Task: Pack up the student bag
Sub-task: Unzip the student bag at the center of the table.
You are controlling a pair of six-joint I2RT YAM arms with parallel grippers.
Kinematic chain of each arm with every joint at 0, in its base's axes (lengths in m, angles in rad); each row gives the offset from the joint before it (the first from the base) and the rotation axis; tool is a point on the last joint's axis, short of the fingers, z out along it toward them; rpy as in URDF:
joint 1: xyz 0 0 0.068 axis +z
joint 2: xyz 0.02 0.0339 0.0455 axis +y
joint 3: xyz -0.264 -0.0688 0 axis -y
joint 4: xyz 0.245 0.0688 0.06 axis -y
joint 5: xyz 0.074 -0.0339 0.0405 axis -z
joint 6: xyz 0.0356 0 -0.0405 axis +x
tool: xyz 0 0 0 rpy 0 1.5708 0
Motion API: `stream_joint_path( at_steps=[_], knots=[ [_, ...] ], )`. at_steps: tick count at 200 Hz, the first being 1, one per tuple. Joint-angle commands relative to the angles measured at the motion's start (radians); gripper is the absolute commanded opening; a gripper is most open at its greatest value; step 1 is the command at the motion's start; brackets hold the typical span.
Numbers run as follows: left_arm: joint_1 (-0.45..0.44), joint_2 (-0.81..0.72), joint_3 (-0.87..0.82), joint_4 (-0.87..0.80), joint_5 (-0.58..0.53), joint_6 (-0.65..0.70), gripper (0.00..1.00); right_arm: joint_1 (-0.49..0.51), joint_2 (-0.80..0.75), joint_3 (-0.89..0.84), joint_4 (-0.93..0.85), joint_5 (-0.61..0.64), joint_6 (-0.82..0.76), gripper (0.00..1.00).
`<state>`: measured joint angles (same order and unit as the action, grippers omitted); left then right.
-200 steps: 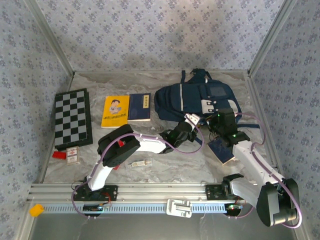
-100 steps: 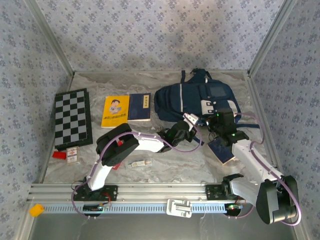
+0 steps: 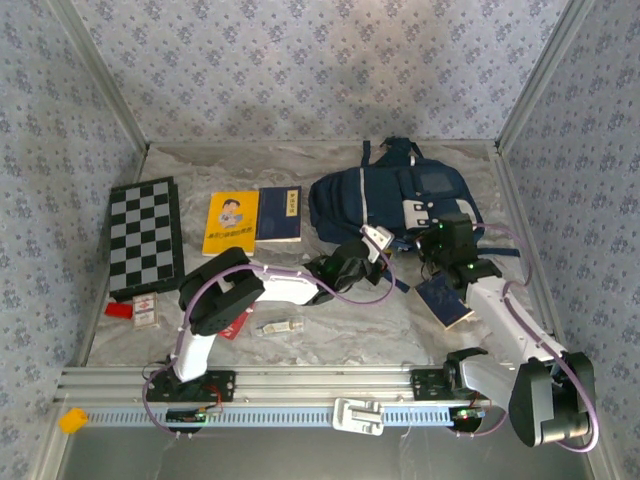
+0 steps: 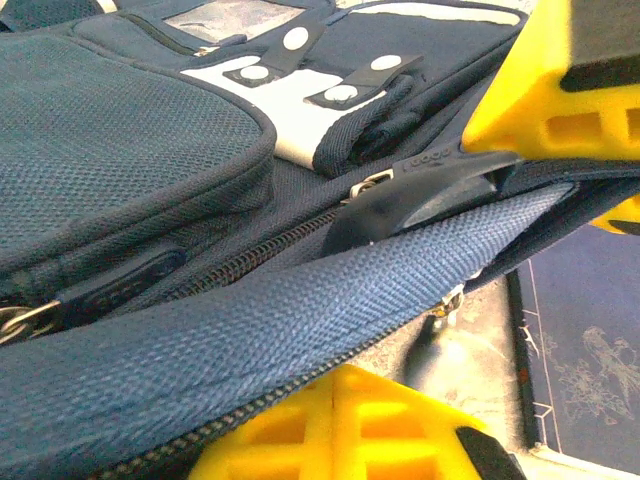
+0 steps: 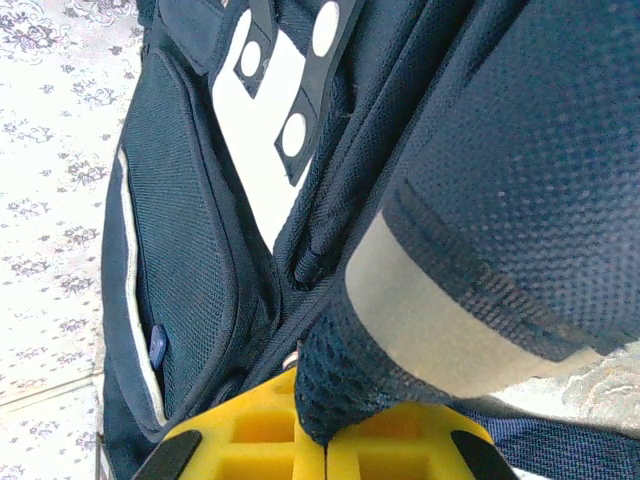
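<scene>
- Our left jaws were shut on nothing beneath the student bag's zipper flap; right jaws clamped its mesh strap.
- Risk we judged: thin fabric cd slip if pulled unevenly.

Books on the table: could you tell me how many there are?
3: yellow book and blue book left of the student bag; blue booklet by the right arm. More may be hidden.

**Right side crowded, middle open**

Blocked at far right by student bag, with left arm and right arm reaching to its near edge. Blocked at left by chessboard, yellow book, blue book. Free over bare table between arm bases.
</scene>
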<state>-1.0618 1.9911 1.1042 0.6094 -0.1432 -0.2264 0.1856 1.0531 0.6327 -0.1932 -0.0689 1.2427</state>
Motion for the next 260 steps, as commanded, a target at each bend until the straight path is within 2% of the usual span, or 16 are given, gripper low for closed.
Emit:
stream_joint_path(
  at_steps=[1, 27, 42, 54, 64, 82, 122, 148, 162, 191, 238, 260],
  knots=[
    [0.014, -0.045, -0.007, 0.019, 0.025, 0.004, 0.0, -0.007, -0.005, 0.057, 0.005, -0.04, -0.031, 0.0],
    [0.023, -0.049, -0.014, 0.027, 0.131, 0.007, 0.0, -0.004, -0.007, 0.065, 0.005, -0.046, -0.024, 0.0],
    [0.023, -0.048, -0.011, 0.03, 0.201, 0.008, 0.12, -0.003, -0.008, 0.07, 0.004, -0.045, -0.017, 0.0],
    [0.018, -0.04, -0.009, 0.044, 0.214, -0.004, 0.21, 0.001, -0.01, 0.077, 0.004, -0.046, -0.014, 0.0],
    [0.011, -0.029, -0.009, 0.058, 0.196, -0.008, 0.3, 0.006, -0.01, 0.081, 0.0, -0.04, -0.013, 0.0],
    [0.005, 0.0, 0.007, 0.081, 0.186, -0.049, 0.39, 0.018, -0.01, 0.083, 0.003, -0.031, -0.008, 0.0],
    [-0.022, 0.049, 0.057, 0.099, 0.062, -0.065, 0.47, 0.026, -0.008, 0.083, 0.009, -0.026, -0.001, 0.0],
    [-0.025, 0.086, 0.108, 0.075, -0.042, -0.09, 0.49, 0.036, -0.007, 0.08, 0.01, -0.022, 0.004, 0.0],
    [-0.024, 0.097, 0.124, 0.091, -0.074, -0.09, 0.49, 0.046, -0.007, 0.078, 0.008, -0.018, 0.004, 0.0],
    [-0.023, 0.121, 0.186, 0.066, -0.073, -0.061, 0.4, 0.058, -0.005, 0.059, 0.019, -0.015, 0.013, 0.0],
    [-0.017, 0.124, 0.196, 0.057, -0.073, -0.065, 0.11, 0.059, -0.001, 0.055, 0.02, -0.016, 0.016, 0.0],
    [-0.014, 0.106, 0.174, 0.062, -0.073, -0.062, 0.05, 0.055, -0.002, 0.06, 0.019, -0.011, 0.011, 0.0]
  ],
)
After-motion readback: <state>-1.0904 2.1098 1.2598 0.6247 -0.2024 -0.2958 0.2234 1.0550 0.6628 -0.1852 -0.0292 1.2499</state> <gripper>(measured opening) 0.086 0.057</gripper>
